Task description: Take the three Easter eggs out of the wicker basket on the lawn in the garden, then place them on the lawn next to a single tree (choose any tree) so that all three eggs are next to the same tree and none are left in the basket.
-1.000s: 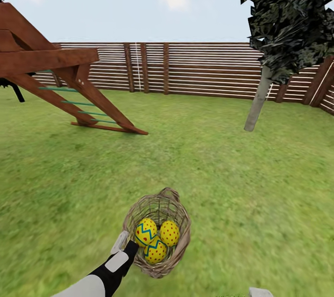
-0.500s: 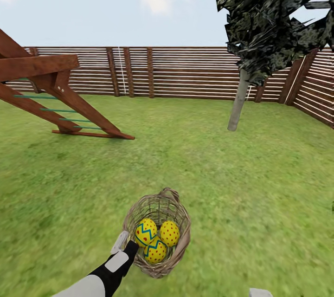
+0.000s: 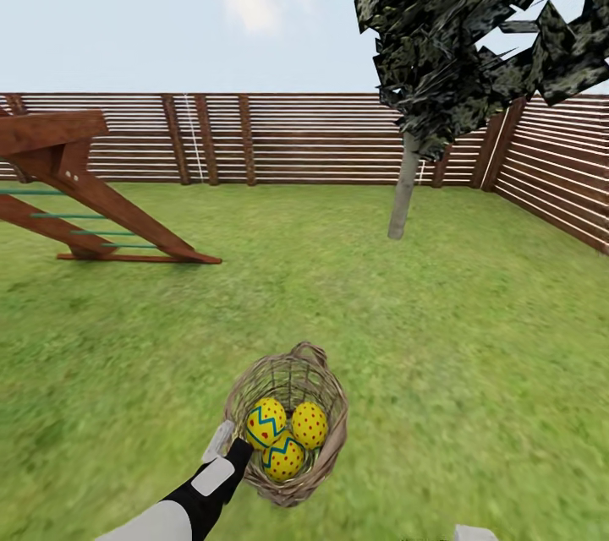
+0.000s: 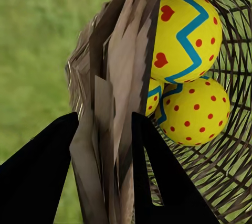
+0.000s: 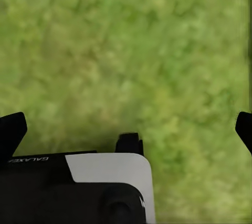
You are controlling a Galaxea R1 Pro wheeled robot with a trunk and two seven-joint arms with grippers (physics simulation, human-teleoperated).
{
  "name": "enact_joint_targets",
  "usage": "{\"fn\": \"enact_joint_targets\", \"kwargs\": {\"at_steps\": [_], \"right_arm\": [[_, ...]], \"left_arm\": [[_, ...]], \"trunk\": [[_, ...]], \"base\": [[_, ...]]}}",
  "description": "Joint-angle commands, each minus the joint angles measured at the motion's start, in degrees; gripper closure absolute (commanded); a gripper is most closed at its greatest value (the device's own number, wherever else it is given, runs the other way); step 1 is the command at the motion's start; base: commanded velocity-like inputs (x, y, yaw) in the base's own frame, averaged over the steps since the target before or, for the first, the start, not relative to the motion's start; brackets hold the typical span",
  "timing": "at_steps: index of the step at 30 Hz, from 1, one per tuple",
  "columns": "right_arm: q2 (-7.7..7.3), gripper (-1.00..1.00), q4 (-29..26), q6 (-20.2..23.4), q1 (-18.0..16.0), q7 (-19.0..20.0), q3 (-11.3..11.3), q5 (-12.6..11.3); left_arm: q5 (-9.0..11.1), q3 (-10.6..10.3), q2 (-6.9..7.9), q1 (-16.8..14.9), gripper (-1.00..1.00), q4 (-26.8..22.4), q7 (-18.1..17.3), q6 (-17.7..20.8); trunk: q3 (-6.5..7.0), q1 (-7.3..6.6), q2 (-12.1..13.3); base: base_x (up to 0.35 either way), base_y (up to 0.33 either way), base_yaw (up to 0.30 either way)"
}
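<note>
The wicker basket hangs low in front of me, above the lawn. My left gripper is shut on its rim. In the left wrist view the twig wall is pinched between the two black fingers. All three Easter eggs lie inside: one with a blue zigzag, one with red dots and a third partly under them. My right gripper is open over bare grass. The tree stands ahead, slightly to the right.
A wooden play frame slopes down to the grass at the left. A brown slat fence closes the garden at the back and runs along the right side. Open grass lies between me and the tree.
The whole view has swung right: tree, fence and play frame have slid left in the picture. The basket, the eggs and my left gripper keep the same place in the picture.
</note>
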Motion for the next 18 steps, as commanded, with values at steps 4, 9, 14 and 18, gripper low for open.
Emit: {"fn": "enact_joint_targets", "kwargs": {"at_steps": [4, 9, 14, 18], "right_arm": [[-0.09, -1.0, 0.1, 0.15, -0.08, 0.17, -0.51, 0.31], [-0.1, -1.0, 0.1, 0.12, -0.08, 0.17, -0.51, 0.31], [-0.1, -1.0, 0.1, 0.04, -0.08, 0.17, -0.51, 0.31], [-0.1, -1.0, 0.1, 0.25, -0.08, 0.17, -0.48, 0.31]], "left_arm": [[0.04, 0.18, -0.03, 0.0, 1.0, -0.08, 0.19, -0.09], [0.06, 0.17, -0.03, -0.01, 1.0, -0.11, 0.19, -0.09], [0.05, 0.17, -0.04, -0.03, 1.0, -0.12, 0.19, -0.09], [0.06, 0.21, -0.03, -0.02, 1.0, -0.06, 0.19, -0.09]], "trunk": [[0.95, -0.88, 1.57], [2.2, -1.98, 3.58], [3.45, -3.08, 5.58], [4.27, -3.74, 6.78]], "base": [[0.0, 0.0, -0.214], [0.0, 0.0, -0.214], [0.0, 0.0, -0.214], [0.0, 0.0, -0.214]]}}
